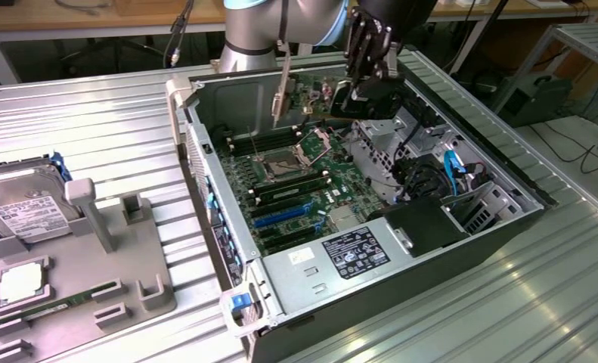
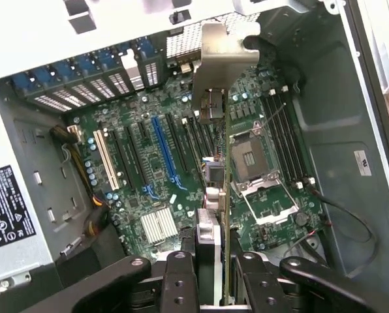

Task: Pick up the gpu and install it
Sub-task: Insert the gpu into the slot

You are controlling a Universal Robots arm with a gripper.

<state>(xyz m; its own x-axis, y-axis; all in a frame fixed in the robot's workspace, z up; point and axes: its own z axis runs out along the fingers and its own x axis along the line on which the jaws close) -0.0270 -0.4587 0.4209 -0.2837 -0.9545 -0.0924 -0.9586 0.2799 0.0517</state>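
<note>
Gpu pointing: the gpu runs lengthwise straight out from my tool. The bracket end is the far one, aimed at the case wall with the vented slot covers.
Gpu on edge: in the wrist view I'm looking right down its thin edge, with the flat faces turned sideways.
Gpu looks: thin flat dark card, greenish along the edge, with a few small silvery parts and a silvery bent metal bracket strip at the end.
Tool: the black fingers are clenched on the gpu, one on each flat face.
Gpu spot: over the green motherboard in the open grey metal computer case, between the long blue slot and the square processor socket. Can't tell if it touches the board.
Table: ribbed metal table under the case.
</note>
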